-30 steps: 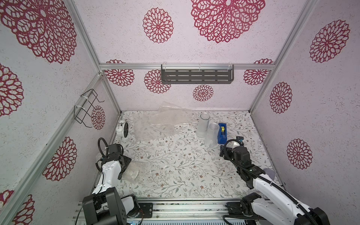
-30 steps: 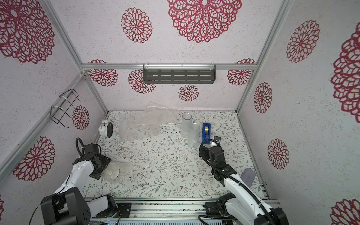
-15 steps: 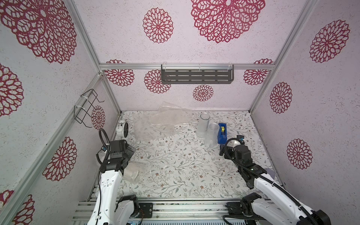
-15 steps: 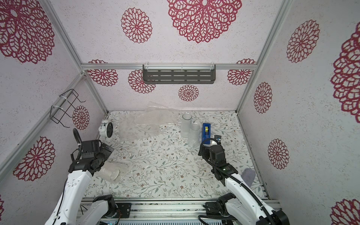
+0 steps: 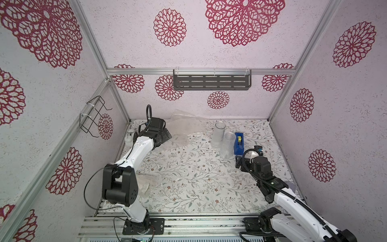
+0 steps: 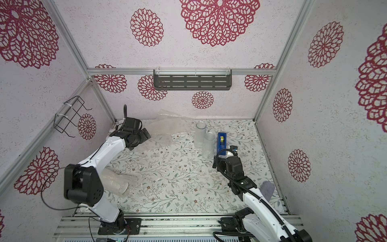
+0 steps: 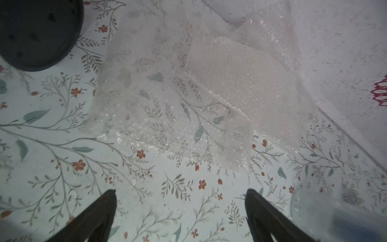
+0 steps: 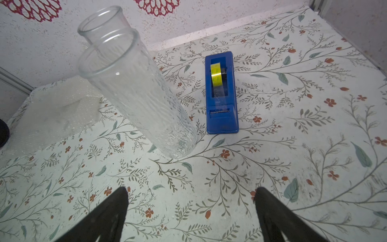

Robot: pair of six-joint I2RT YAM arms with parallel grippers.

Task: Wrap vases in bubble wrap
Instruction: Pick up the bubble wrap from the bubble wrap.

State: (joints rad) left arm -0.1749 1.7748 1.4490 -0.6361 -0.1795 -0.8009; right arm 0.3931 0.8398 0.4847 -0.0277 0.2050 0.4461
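Two glass vases, a frosted cylinder [image 5: 218, 135] and a clear ribbed glass [image 8: 142, 100], stand mouths up ahead of the spread, empty right pincer [image 8: 191, 196]; the spread left pincer [image 7: 180, 196] faces crinkled clear bubble wrap [image 7: 209, 94].

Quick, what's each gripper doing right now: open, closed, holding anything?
Left gripper: open, holding nothing, pointed at the bubble wrap.
Right gripper: open, holding nothing, facing the ribbed glass.

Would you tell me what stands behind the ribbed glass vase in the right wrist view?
A smooth glass cylinder; the ribbed vase covers everything below its rim.
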